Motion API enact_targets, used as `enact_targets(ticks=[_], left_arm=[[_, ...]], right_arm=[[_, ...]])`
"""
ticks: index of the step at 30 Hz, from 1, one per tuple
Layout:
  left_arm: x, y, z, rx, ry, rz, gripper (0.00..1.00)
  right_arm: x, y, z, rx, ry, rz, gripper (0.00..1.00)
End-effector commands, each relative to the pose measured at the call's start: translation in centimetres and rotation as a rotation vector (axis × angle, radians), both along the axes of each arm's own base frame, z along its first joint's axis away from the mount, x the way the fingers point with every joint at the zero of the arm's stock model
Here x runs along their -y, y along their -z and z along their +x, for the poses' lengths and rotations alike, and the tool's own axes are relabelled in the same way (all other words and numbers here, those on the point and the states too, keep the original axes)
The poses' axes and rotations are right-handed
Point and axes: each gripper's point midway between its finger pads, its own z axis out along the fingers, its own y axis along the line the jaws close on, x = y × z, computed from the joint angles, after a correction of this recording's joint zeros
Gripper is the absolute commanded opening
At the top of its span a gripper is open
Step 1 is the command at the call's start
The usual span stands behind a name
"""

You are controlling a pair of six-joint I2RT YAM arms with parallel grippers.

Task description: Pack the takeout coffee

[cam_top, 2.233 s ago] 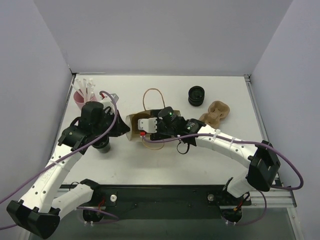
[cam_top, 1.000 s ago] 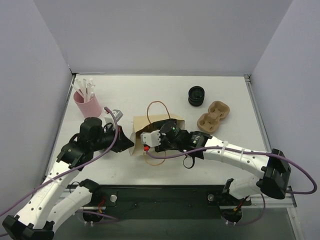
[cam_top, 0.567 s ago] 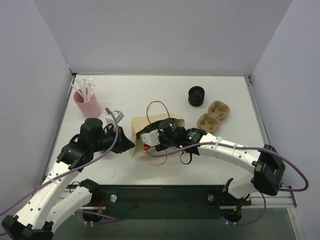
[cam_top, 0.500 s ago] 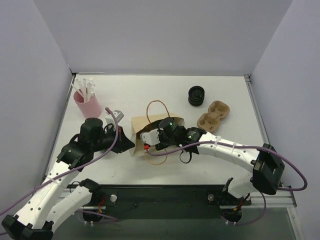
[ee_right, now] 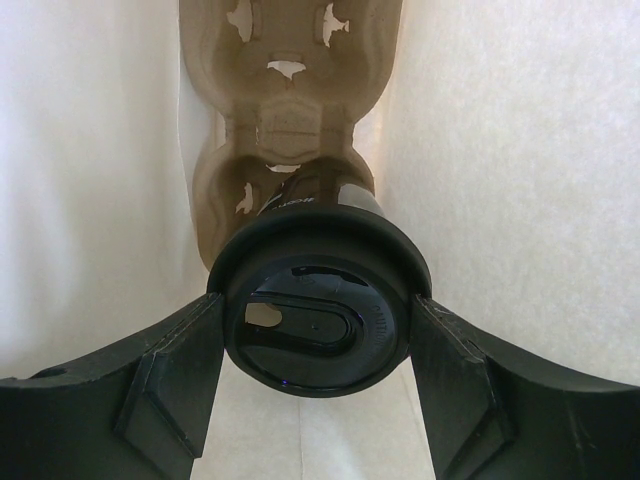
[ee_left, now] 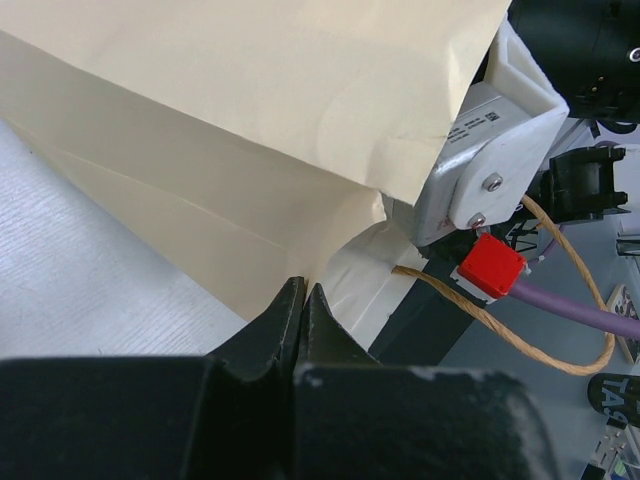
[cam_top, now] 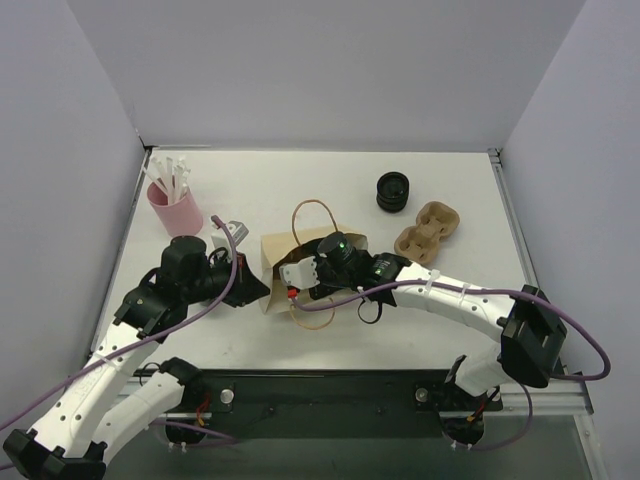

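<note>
Pinching the mouth edge of the brown paper bag (ee_left: 250,130), our left hand (ee_left: 303,300) is clenched on the paper. Inside, our right hand (ee_right: 317,312) grasps the takeout coffee (ee_right: 312,335) by its lid, bag walls close on either side, a pulp cup carrier (ee_right: 285,120) just beyond.

A pink cup (cam_top: 175,212) full of white sticks (cam_top: 170,176) stands at the far left of the white bench (cam_top: 300,175). A short stack of black rings (cam_top: 393,191) sits on the right, near a brown cardboard cup tray (cam_top: 427,230).
</note>
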Motion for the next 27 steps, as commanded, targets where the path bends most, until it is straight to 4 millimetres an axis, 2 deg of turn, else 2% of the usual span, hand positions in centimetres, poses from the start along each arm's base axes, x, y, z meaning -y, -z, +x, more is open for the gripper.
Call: enact_targets(ticks=[1,15,21,27], left_arm=[[0.2,-1.4,0.1,0.033,0.005,-0.016,0.00],[0.2,-2.0,0.0,0.030,0.002,-0.028,0.00],[0.3,-2.0,-0.2,0.027,0.004,-0.032,0.00],[0.1,-2.0,-0.1,0.031,-0.001,-0.030,0.00]], right_arm=[[-0.7,-0.1,0.2,-0.002,-0.003,0.030,0.51],[-0.5,1.1,0.6,-0.028,0.024,0.032,0.51],[-1.2,1.9,1.1,-0.038,0.026,0.060,0.51],[-1.7,1.6,1.4,-0.052,0.037,0.086,0.52]])
